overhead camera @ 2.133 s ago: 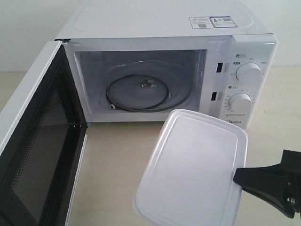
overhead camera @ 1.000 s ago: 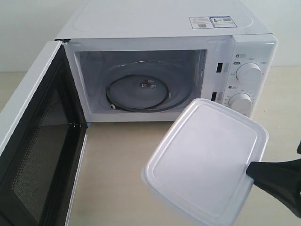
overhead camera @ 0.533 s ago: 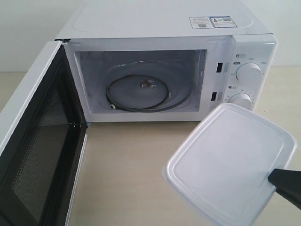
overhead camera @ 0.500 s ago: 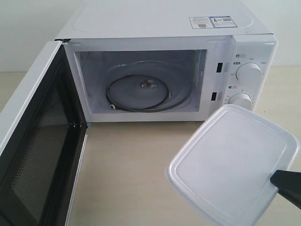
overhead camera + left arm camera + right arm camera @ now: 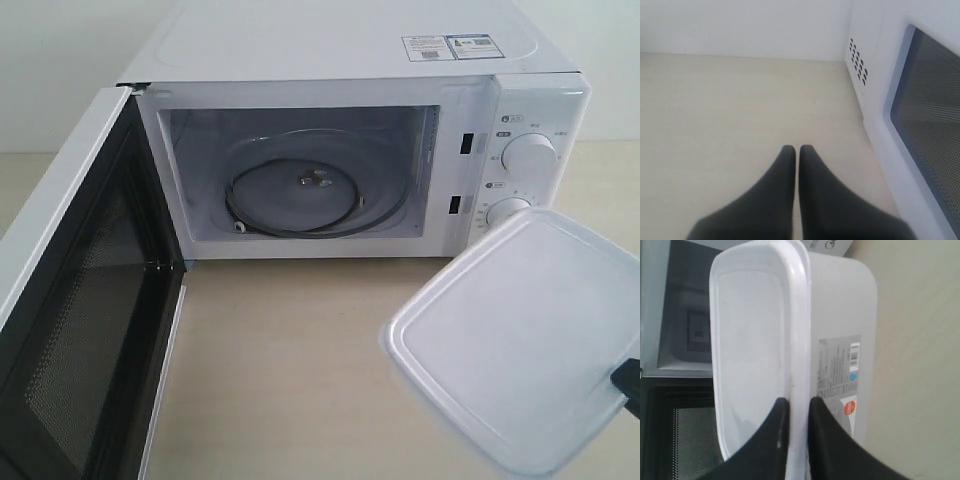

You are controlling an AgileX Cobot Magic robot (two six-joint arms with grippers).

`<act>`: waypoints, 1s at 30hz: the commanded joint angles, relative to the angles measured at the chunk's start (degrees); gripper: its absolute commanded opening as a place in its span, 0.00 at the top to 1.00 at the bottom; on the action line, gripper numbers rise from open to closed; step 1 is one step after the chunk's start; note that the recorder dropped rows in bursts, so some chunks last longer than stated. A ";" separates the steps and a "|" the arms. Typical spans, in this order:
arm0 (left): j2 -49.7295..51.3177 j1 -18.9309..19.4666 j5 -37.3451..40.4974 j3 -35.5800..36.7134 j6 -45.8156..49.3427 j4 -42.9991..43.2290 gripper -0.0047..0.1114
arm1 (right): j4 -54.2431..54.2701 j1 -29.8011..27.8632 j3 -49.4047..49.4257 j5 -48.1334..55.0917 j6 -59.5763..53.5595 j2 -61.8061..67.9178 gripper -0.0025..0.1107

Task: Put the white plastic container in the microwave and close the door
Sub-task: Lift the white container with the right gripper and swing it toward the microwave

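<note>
The right gripper (image 5: 795, 407) pinched the container (image 5: 840, 315) by its lid rim alone; that thin hold could slip, dropping it short of the microwave (image 5: 350, 60) ahead of the gripper.

A pale, wood-grain tabletop (image 5: 290, 340) fills the foreground, meeting a plain white wall (image 5: 60, 70) at the back, where the two join in a straight horizontal line; faint grain streaks cross the surface.
</note>
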 commanded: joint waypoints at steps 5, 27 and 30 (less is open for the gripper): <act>-0.16 0.09 -0.37 0.03 0.31 0.23 0.92 | 0.14 0.07 -0.03 -0.66 1.32 -0.42 0.98; -0.16 0.09 -0.37 0.03 0.31 0.23 0.92 | -12.69 21.28 -0.03 -28.40 21.47 -0.42 0.98; -0.16 0.09 -0.37 0.03 0.31 0.23 0.92 | -26.86 24.19 -0.03 -33.58 35.86 -0.42 0.98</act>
